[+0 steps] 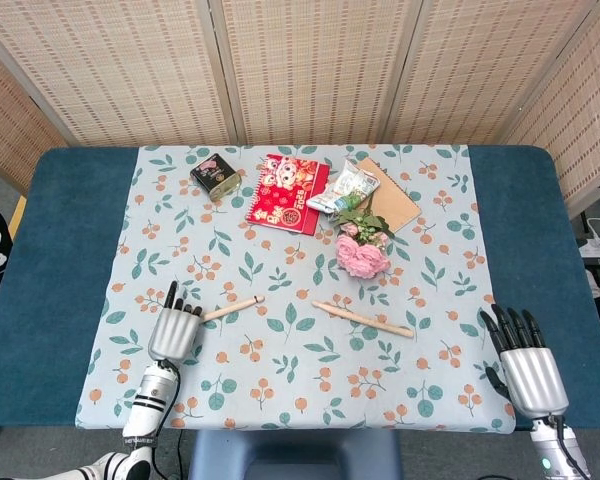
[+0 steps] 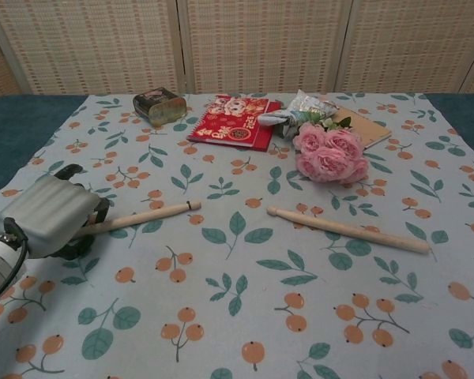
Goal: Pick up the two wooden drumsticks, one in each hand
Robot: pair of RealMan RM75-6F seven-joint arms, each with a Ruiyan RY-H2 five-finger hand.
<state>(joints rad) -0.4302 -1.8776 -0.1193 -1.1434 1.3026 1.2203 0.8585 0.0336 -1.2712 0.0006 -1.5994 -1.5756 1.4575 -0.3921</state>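
Note:
One wooden drumstick [image 2: 146, 215] lies on the floral cloth at the left. My left hand [image 2: 47, 219] has its fingers curled around the stick's butt end and grips it low on the cloth. In the head view this left hand [image 1: 174, 330] shows most fingers curled in and one pointing forward, with the drumstick [image 1: 234, 306] running out to its right. The second drumstick [image 2: 347, 230] lies free near the middle, tip pointing left, and shows in the head view too [image 1: 363, 319]. My right hand [image 1: 525, 365] hovers open at the near right edge, fingers apart, well away from that stick.
At the back of the cloth sit a dark tin [image 1: 216, 175], a red booklet [image 1: 288, 193], a snack packet [image 1: 340, 190] and a brown notebook [image 1: 392, 203]. A bunch of pink roses [image 2: 329, 154] lies just behind the second drumstick. Blue table [image 1: 60, 250] borders the cloth.

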